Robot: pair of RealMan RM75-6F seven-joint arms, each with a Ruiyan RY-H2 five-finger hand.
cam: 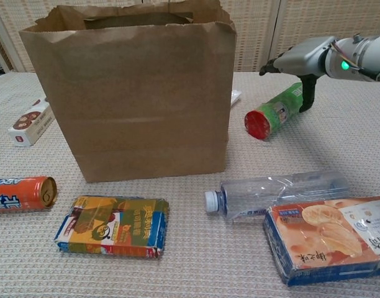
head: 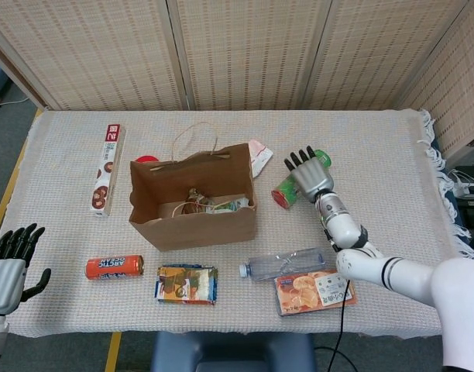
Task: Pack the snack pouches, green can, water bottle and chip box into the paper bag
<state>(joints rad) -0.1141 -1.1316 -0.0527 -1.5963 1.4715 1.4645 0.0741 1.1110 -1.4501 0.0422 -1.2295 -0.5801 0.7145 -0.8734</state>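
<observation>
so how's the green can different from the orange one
The green cylindrical can with the red lid lies right of the brown paper bag, angled towards the back; the orange cylindrical can lies front left, nearly crosswise. The right robot hand hovers over the green one, fingers spread; nothing is over the orange one. Both lie on their sides on the table.

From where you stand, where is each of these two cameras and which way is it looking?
Head view: sits high, looking down on the whole table; shows the left hand at the near left edge and the right hand over the green can.
Chest view: sits low at the near edge, looking across and down at the bag's front; shows only the right hand.
Shared: bag, green can, bottle, chip box, right hand.
</observation>
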